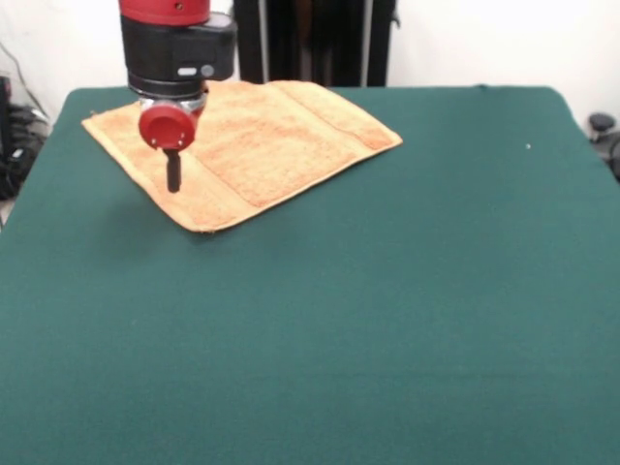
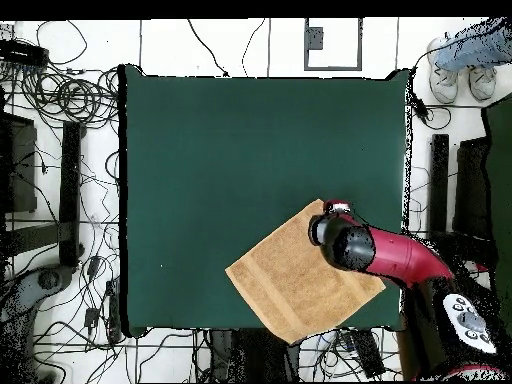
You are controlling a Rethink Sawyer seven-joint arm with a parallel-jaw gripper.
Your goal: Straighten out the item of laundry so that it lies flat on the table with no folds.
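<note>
The orange-tan towel (image 1: pixel 257 145) lies spread out at the table's far left corner in the front view, turned at an angle, with band stripes near its ends. It looks mostly flat. In the overhead view the towel (image 2: pixel 290 285) sits at the table's lower right, and one corner hangs over the edge by the robot's base. My gripper (image 1: pixel 173 179) hangs just above the towel's left part, near its edge. In the overhead view the gripper (image 2: pixel 322 228) is over the towel's upper right corner, mostly hidden by the red wrist. The green table (image 1: pixel 387 310) fills the view.
A person's legs and shoes (image 2: pixel 462 68) show at the top right of the overhead view, off the table. Cables and stands (image 2: pixel 60 200) lie on the floor around the table.
</note>
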